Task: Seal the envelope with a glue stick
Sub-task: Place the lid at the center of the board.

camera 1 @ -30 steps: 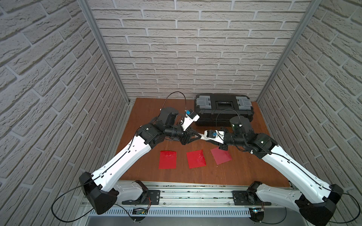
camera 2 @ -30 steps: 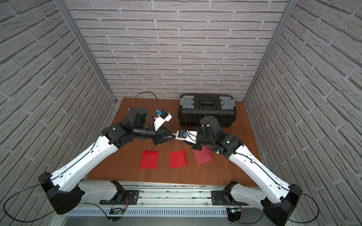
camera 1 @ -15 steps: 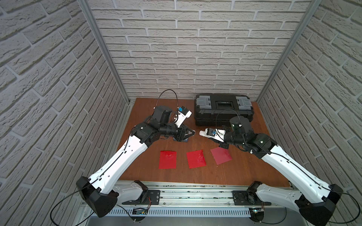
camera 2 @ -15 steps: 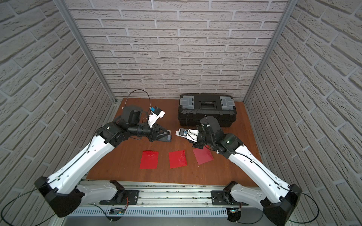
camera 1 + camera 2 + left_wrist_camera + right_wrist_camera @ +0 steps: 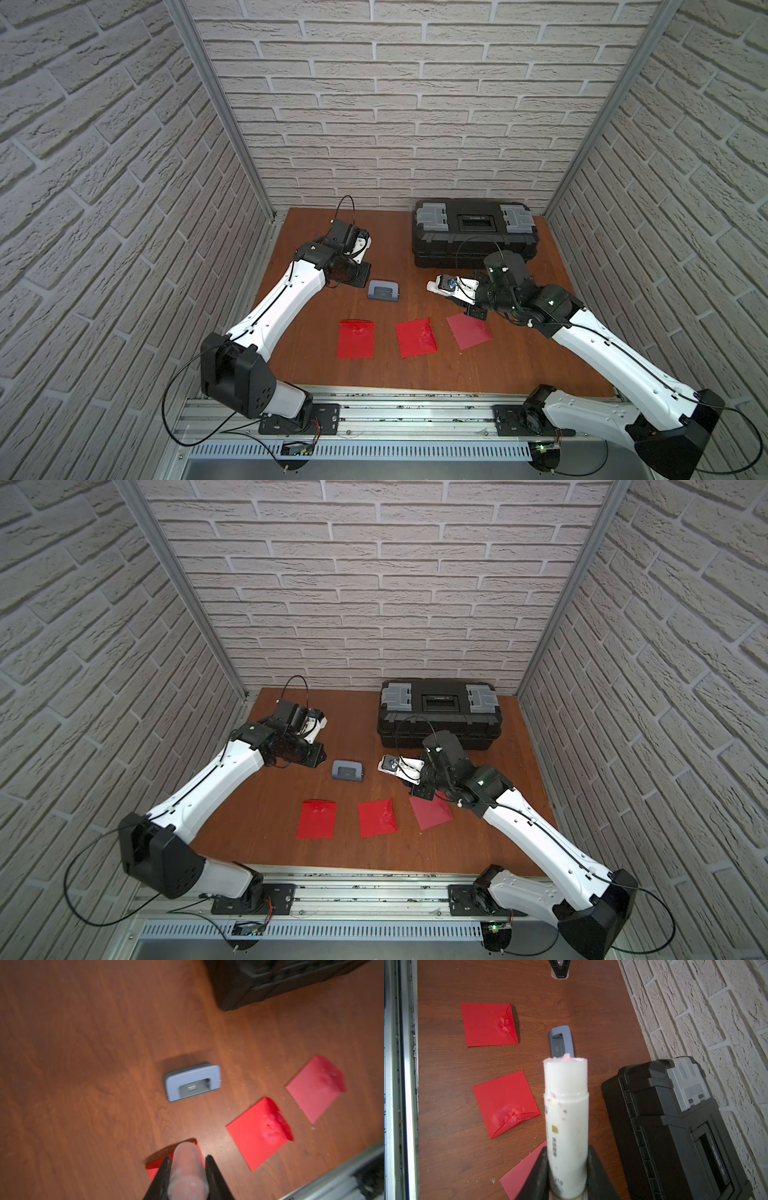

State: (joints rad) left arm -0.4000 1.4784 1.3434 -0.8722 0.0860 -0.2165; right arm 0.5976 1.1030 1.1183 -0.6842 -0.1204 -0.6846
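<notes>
Left arm (image 5: 282,299): reaches out from its base with the elbow bent, wrist just beside the hole punch (image 5: 383,289). Left claw (image 5: 187,1157): jaws clamped on the translucent cap (image 5: 188,1169). Right arm (image 5: 602,345): reaches inward, wrist on the opposite side of the hole punch. Right claw (image 5: 568,1148): jaws clamped on the uncapped glue stick (image 5: 566,1115), whose tip points toward the hole punch.

Grey-blue hole punch (image 5: 383,289) lies flat on wood table (image 5: 519,365), just ahead of left gripper (image 5: 188,1157), btwn it & right gripper (image 5: 568,1148), nearer the left. Black toolbox (image 5: 473,237), lid shut, grey latches, sits just beside right gripper, against brick wall (image 5: 415,124).
</notes>
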